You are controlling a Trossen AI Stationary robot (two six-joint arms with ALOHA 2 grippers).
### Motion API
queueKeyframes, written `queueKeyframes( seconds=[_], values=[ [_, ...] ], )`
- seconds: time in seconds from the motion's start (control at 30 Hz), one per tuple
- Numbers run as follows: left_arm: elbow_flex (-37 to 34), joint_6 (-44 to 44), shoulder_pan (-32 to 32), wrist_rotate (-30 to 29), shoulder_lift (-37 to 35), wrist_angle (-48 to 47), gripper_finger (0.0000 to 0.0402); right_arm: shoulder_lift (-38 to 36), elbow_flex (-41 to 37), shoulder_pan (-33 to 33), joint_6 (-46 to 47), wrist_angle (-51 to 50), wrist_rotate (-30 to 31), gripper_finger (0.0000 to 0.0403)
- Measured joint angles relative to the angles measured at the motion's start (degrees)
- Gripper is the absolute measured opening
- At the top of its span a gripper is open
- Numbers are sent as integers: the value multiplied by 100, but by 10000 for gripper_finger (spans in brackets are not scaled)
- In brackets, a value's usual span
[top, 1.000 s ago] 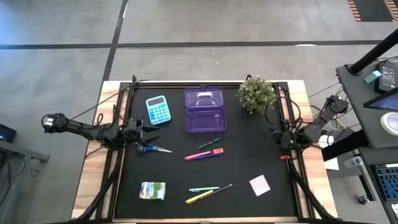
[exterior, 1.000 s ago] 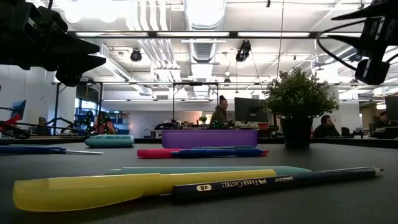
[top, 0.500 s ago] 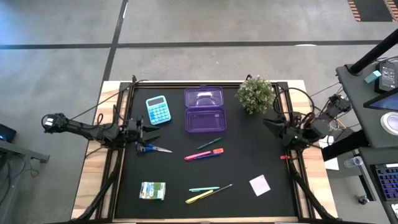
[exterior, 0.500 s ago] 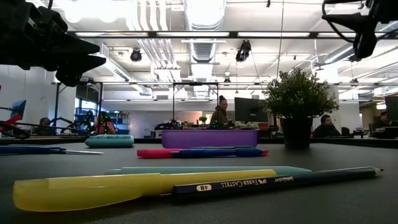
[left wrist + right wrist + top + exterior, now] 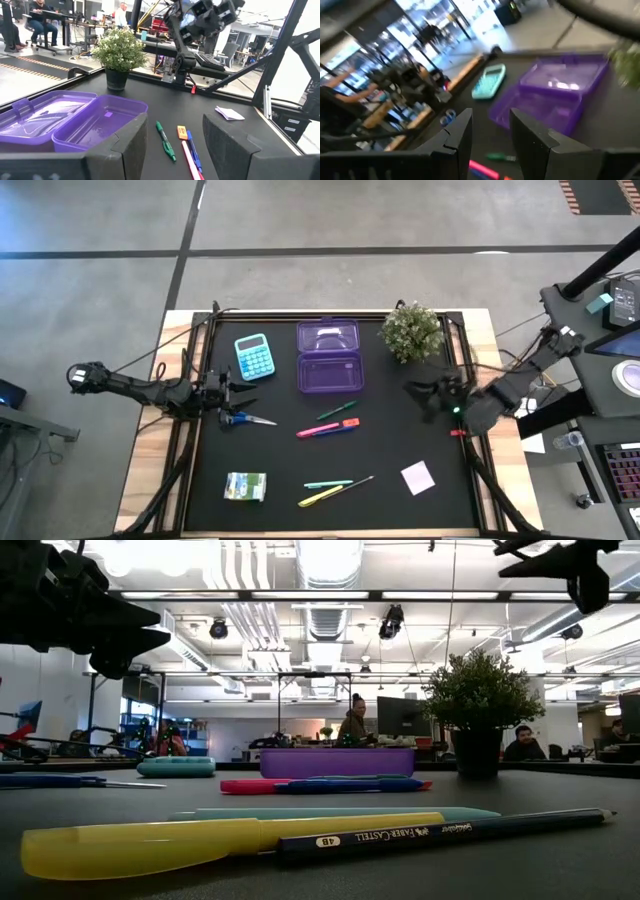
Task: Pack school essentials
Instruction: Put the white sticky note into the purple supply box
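1. At the table's left edge the left gripper [image 5: 222, 393] is seen parked low, its dark fingers [image 5: 227, 142] spread wide with nothing between them; the blue-handled metal scissors [image 5: 243, 419] lie just beside it on the black mat [image 5: 400, 510].
2. Behind those, a teal pocket calculator [image 5: 254, 356] is laid flat, and near the mat's front left a small green-and-white packet [image 5: 245, 486] sits untouched.
3. In the middle the open purple plastic box [image 5: 329, 356] is found empty, lid hinged back: nothing is packed yet, so the task is judged to be at its very start.
4. In front of the box a slim green pen [image 5: 337, 411] and a pink marker beside a blue pen [image 5: 328, 428] are spread out; nearer the front a teal pen [image 5: 328, 483], a yellow highlighter [image 5: 322, 497] and a dark pencil [image 5: 355, 484] are grouped together.
5. Right of the box a leafy potted plant [image 5: 411, 330] stands upright, clearly not for packing.
6. At the right the right gripper [image 5: 428, 396] is held high above the mat, fingers [image 5: 459, 134] parted by a narrow gap, nothing pinched; a white square pad [image 5: 418, 476] lies in front of it.
7. The step in hand is judged to be a reach; a descent onto one item and a firm pinch are called for next, then a carry to the box.
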Motion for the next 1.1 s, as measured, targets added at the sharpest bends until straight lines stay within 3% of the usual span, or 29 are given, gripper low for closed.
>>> queueKeyframes(
  seconds=[0.23, 0.43, 0.6, 0.8, 1.1],
  values=[
    [0, 1, -1, 1, 1, 7, 173, 939, 1035, -452, 1900, -1882, -1403, 118],
    [0, 11, -1, -1, 11, 44, 173, 1490, 1483, -761, 2249, -2873, -3452, 118],
    [0, 8, 1, 1, -8, 102, 173, 1838, 1591, -792, 2309, -2932, -5126, 118],
    [0, -10, 1, 0, -34, 233, 173, 2247, 1600, -632, 2629, -2916, -6520, 120],
    [0, -16, -1, 4, -30, 1391, 173, 2966, 1600, -204, 3694, -2630, -7585, 188]
  ],
)
